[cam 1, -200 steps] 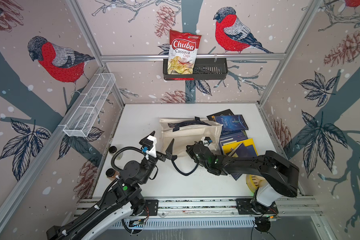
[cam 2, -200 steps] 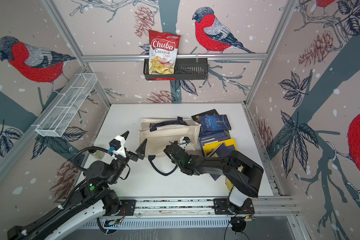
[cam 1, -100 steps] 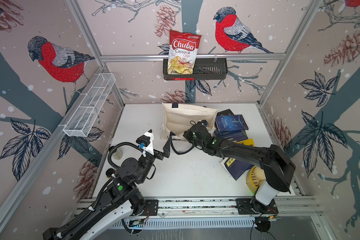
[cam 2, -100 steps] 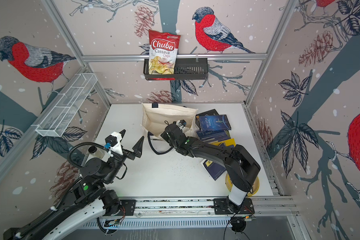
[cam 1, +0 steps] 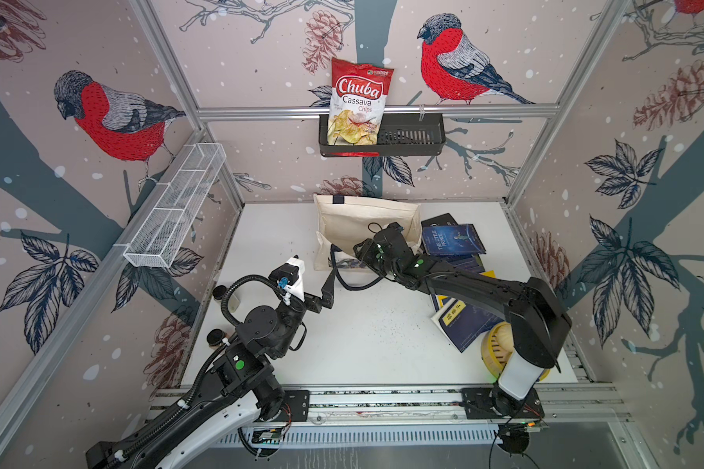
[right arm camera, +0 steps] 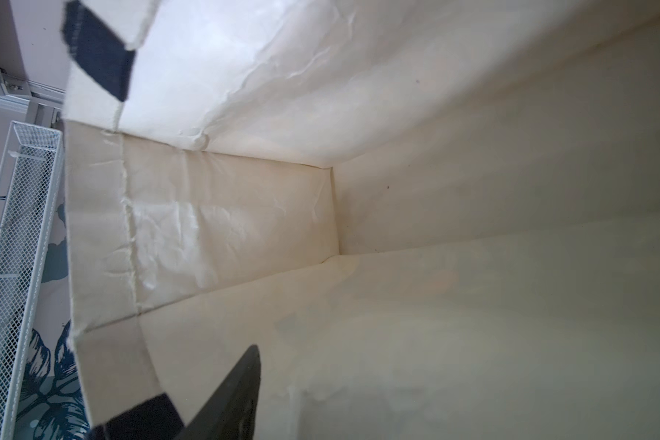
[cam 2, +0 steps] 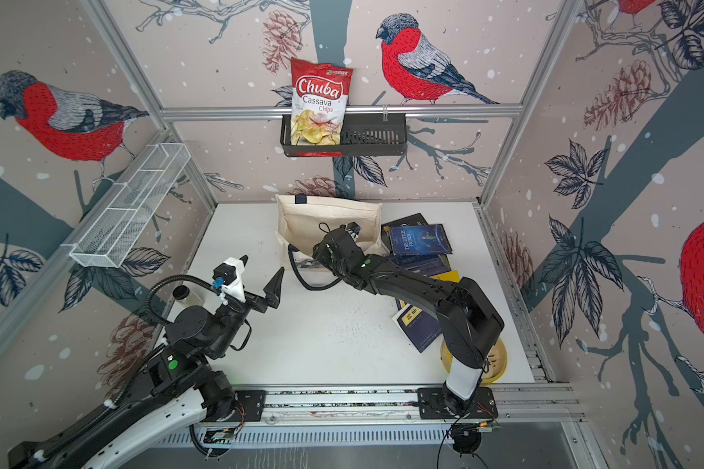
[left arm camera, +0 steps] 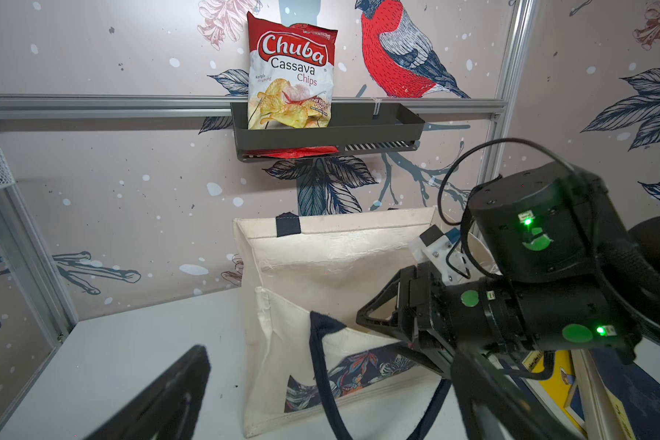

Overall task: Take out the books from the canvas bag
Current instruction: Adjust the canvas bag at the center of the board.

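At the back of the white table (cam 1: pixel 362 345), the canvas bag (cam 1: pixel 358 219) stands with its boxy mouth gaping. The right gripper (cam 1: pixel 362 251) sits at its front rim, jaws parted, with one black finger (right arm camera: pixel 237 392) inside against smooth, creased cream lining. The books (cam 1: pixel 452 241) lie outside, just beside the bag on the right arm's side: thin, flat navy covers, some with yellow panels. The left gripper (cam 2: pixel 261 270) hovers spread wide near the limp navy strap (cam 1: pixel 344 284).
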Motion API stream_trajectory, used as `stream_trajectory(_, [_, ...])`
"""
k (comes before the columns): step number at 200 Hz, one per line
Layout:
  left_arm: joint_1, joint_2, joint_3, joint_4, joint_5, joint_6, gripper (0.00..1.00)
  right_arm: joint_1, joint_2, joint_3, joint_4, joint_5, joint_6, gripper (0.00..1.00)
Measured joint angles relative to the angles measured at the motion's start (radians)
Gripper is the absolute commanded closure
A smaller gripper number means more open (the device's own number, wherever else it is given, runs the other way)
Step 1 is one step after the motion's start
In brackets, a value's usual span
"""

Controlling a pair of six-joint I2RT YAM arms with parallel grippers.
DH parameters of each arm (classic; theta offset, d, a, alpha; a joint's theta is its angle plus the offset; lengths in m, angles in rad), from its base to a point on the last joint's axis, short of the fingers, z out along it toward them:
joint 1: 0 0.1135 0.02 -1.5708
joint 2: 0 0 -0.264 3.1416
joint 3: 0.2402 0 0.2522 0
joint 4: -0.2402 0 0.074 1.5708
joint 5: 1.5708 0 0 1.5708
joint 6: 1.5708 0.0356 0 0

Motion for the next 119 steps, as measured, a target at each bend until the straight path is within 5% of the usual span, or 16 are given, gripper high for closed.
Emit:
stream_trajectory(16, [0.000, 0.006, 0.001, 0.000, 0.000, 0.000, 0.01, 0.008, -0.015, 0.020, -0.024, 0.031, -0.026, 0.25])
stream_trajectory(52, [0.000, 0.021, 0.001, 0.003, 0.000, 0.016, 0.01, 0.034, -0.047, 0.037, -0.074, 0.100, -0.072, 0.18])
stream_trajectory(59, [0.000, 0.024, 0.001, 0.003, 0.000, 0.017, 0.01, 0.042, -0.053, 0.037, -0.082, 0.113, -0.078, 0.00])
stream_trajectory(119, [0.000, 0.047, 0.001, 0.005, -0.013, 0.034, 0.01, 0.117, -0.118, 0.066, -0.118, 0.214, -0.153, 0.00])
